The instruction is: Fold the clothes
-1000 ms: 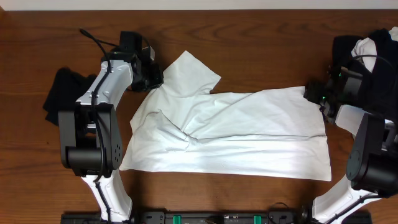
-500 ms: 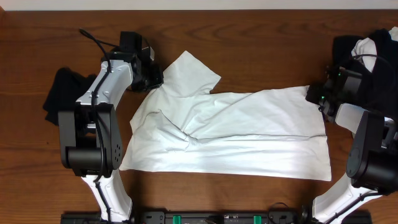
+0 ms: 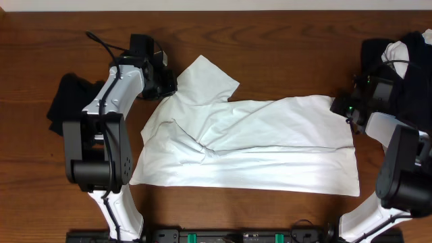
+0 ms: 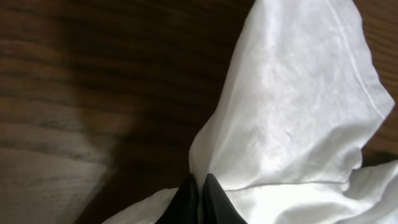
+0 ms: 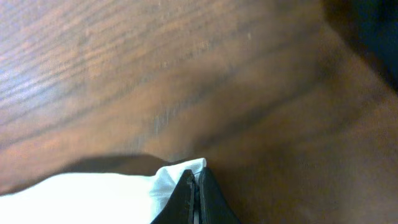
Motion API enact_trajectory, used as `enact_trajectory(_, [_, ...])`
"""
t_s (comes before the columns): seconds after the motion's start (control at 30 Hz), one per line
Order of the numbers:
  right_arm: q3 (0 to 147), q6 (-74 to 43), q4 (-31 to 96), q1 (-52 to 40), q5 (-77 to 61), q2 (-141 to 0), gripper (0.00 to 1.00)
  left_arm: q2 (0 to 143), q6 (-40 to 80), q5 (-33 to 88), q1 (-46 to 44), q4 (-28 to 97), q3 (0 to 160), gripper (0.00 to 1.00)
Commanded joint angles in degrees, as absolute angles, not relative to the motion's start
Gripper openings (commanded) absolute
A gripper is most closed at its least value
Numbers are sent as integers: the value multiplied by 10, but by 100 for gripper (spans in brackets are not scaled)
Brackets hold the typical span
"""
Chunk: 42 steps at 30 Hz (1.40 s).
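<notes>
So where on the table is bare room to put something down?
Bare wood lies beyond the white T-shirt, between its sleeve and the right gripper, and in the table's near-left corner. Crowded: the black garment far left, the clothes pile far right.

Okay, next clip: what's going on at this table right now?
Two robot arms are working on a white T-shirt that lies spread out, somewhat rumpled, on the wooden table. The left gripper is shut on fabric beside the sleeve at the shirt's far left end. The right gripper is shut on the shirt's far right corner. A dark garment lies off to the left, and a black-and-white clothes pile sits at the far right.
</notes>
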State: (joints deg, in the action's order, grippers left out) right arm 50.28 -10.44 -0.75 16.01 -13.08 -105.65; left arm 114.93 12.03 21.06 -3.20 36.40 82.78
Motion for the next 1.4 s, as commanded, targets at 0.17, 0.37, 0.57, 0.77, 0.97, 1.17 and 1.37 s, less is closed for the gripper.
enact_trajectory(0.17, [498,-107,72,180,-75,-911,1,1087,121,214,-6,416,823,6])
enact_trajectory(0.37, [498,-107,133,189,-58,-842,1,1059,121,214,17,461,824,6])
enact_trajectory(0.57, [498,-107,208,201,-27,-825,1,1039,121,214,29,509,824,6])
enact_trajectory(0.77, [498,-120,244,222,-8,-825,1,1036,119,214,40,544,823,6])
enact_trajectory(0.97, [498,-128,269,238,-8,-825,1,1036,116,214,48,583,823,6])
enact_trajectory(1.17, [498,-128,291,238,-8,-825,1,1036,114,217,48,628,823,6])
enact_trajectory(1.37, [498,-133,325,238,-8,-825,1,1036,108,246,48,668,823,6])
